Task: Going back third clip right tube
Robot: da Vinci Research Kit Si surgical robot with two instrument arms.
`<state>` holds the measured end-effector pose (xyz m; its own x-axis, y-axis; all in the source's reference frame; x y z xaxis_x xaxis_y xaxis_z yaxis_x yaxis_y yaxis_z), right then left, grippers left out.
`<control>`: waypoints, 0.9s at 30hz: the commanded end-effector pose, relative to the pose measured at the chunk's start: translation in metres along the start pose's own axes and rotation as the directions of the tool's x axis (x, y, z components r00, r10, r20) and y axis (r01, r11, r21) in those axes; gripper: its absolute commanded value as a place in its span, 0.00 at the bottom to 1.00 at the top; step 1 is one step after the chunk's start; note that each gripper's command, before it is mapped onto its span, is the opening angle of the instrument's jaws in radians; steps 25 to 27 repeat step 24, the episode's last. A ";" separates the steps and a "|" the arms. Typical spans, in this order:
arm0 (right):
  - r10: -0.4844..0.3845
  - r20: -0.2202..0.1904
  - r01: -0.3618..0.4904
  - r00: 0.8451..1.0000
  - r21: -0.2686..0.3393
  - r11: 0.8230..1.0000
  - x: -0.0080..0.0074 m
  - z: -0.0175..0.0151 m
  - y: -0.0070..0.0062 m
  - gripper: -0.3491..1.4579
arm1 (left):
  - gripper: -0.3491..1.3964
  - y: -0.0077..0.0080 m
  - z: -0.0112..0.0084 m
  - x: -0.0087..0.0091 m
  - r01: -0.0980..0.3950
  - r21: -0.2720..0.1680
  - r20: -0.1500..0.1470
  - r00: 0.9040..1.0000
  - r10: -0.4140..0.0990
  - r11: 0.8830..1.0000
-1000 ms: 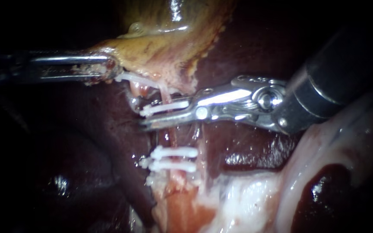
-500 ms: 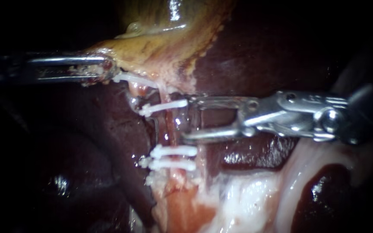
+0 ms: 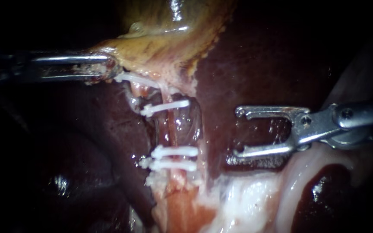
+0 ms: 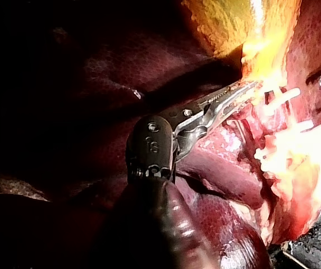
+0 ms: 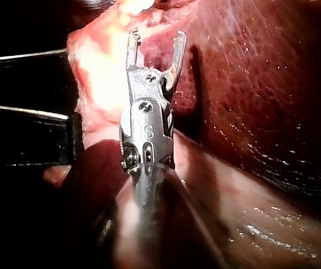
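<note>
A pink tube point(image 3: 170, 131) runs down from the yellowish gallbladder point(image 3: 165, 43). One white clip point(image 3: 165, 106) crosses it high up, and two more clips point(image 3: 174, 152) lie close together lower down. My right instrument point(image 3: 238, 131) hangs over the liver to the right of the tube, jaws wide open and empty; the right wrist view shows the same gap point(image 5: 156, 40). My left instrument point(image 3: 108, 69) is shut on the gallbladder's lower edge, holding it to the left, as its own view point(image 4: 244, 92) also shows.
Dark red liver point(image 3: 255, 64) surrounds the tube on both sides. Pale white and pink tissue point(image 3: 247, 198) lies below the right instrument. A white strand point(image 3: 134, 79) stretches from the left jaws toward the tube.
The right instrument's jaws opened off the upper clip, which stays on the tube, and drew back to the right over the liver. The left instrument held still.
</note>
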<state>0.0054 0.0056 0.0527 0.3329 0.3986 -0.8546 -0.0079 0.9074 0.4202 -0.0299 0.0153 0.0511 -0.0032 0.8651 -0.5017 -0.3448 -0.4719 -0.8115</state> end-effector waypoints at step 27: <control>-0.080 -0.006 0.081 0.997 0.054 0.995 0.0000 -0.0011 0.0001 0.47 | 0.00 -0.0021 0.0057 -0.0030 -0.026 -0.001 0.005 1.000 0.026 1.000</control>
